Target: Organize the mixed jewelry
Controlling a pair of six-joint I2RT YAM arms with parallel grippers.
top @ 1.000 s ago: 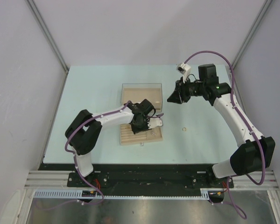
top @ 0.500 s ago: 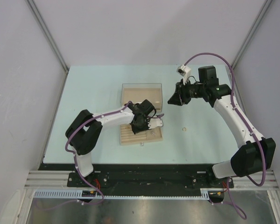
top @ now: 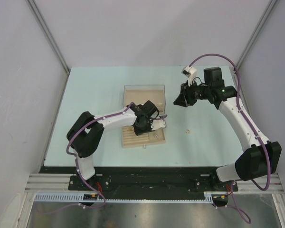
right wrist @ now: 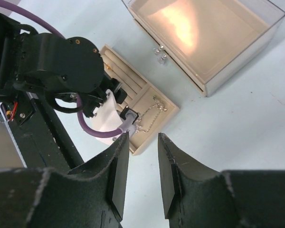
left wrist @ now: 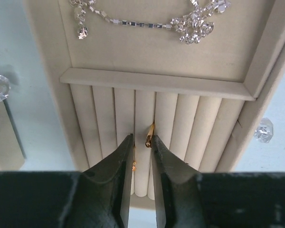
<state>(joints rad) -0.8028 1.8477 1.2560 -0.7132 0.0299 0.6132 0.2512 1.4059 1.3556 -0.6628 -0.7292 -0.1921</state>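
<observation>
In the left wrist view a small gold ring [left wrist: 150, 135] stands on edge in a slot between the tray's padded rolls, right at the tip of my right finger. A second gold piece [left wrist: 134, 164] sits low in the neighbouring slot by the other finger. A silvery chain [left wrist: 152, 21] lies in the flat compartment of the beige tray [left wrist: 42, 47]. My left gripper [left wrist: 141, 142] is narrowly open over the rolls with nothing in its gap. Another gold ring [top: 186, 131] lies on the table, right of the tray [top: 128, 142]. My right gripper [top: 179, 99] hangs open and empty above the table.
A beige box with a clear lid [top: 145, 95] stands just behind the tray, with small crystal knobs [right wrist: 161, 53] on its front. A crystal knob [left wrist: 264, 129] sits beside the tray. White walls close in the table on the left, right and back.
My left gripper's jaws have parted over the ring rolls, leaving the gold ring standing in its slot. The right arm has drifted slightly to the right.
</observation>
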